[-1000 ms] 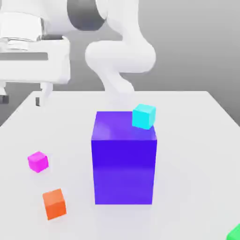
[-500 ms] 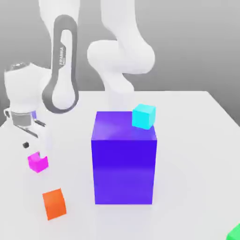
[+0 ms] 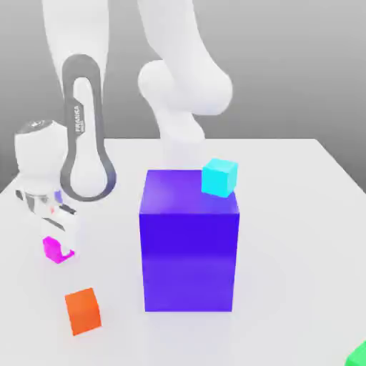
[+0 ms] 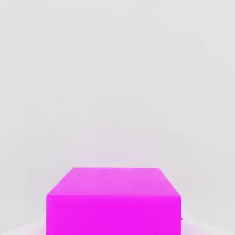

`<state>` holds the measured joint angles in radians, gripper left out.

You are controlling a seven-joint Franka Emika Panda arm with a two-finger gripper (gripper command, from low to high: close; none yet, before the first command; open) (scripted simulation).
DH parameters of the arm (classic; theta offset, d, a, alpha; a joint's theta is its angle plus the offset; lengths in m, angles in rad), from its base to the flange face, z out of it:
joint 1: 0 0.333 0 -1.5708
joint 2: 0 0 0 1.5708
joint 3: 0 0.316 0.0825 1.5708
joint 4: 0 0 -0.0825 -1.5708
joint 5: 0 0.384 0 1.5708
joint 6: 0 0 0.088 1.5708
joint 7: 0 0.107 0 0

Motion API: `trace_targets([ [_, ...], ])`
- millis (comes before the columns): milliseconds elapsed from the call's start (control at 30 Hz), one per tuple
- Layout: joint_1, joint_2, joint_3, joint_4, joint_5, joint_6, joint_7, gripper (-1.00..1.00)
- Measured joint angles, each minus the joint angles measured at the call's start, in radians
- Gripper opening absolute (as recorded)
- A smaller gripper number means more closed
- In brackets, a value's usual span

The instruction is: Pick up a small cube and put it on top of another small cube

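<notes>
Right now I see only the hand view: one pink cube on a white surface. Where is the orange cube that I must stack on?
Observer: The orange cube lies on the table, nearer to the exterior camera than the magenta cube, a little toward the exterior view's right and apart from it.
Operator: Is something tall close to that path?
Observer: Yes, a big purple block stands toward the exterior view's right of both cubes, touching neither.
Operator: Is anything on the block?
Observer: A cyan cube shows at its upper far corner, on the exterior view's right. I cannot tell whether it rests on the top or stands behind it.
</notes>
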<state>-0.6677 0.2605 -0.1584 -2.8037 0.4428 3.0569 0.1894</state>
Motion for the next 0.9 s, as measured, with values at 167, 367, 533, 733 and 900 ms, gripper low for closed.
trace_targets([
  [167,0.119,-0.105,-0.164,-0.027,-0.182,-0.074,0.136,-1.00],
  [367,0.147,-0.234,-0.248,-0.062,-0.406,-0.166,0.304,-1.00],
  [533,0.298,-0.195,-0.171,0.050,-0.490,-0.244,0.462,-1.00],
  [733,0.464,-0.106,-0.056,0.220,-0.531,-0.338,0.632,-1.00],
  [900,0.611,-0.032,0.055,0.362,-0.548,-0.415,0.763,-1.00],
])
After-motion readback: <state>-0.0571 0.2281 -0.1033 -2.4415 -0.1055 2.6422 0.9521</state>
